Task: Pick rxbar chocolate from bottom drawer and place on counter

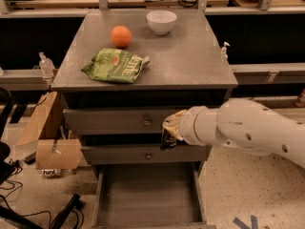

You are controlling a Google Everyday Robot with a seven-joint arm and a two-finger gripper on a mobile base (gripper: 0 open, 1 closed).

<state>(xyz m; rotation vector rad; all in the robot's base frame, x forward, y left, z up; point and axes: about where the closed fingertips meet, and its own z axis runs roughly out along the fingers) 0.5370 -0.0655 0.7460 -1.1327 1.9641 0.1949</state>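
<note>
My gripper (170,128) comes in from the right on a white arm and hangs in front of the two upper drawers, right of their knobs. It is shut on the rxbar chocolate (167,138), a black wrapper that hangs down below the fingers. The bottom drawer (148,194) is pulled open below it, and its grey floor shows bare. The counter (186,61) lies above and behind the gripper.
On the counter lie a green chip bag (116,65), an orange (121,36) and a white bowl (161,22). Cardboard boxes (53,152) stand on the floor to the left of the cabinet. Cables and a dark stand lie at the lower left.
</note>
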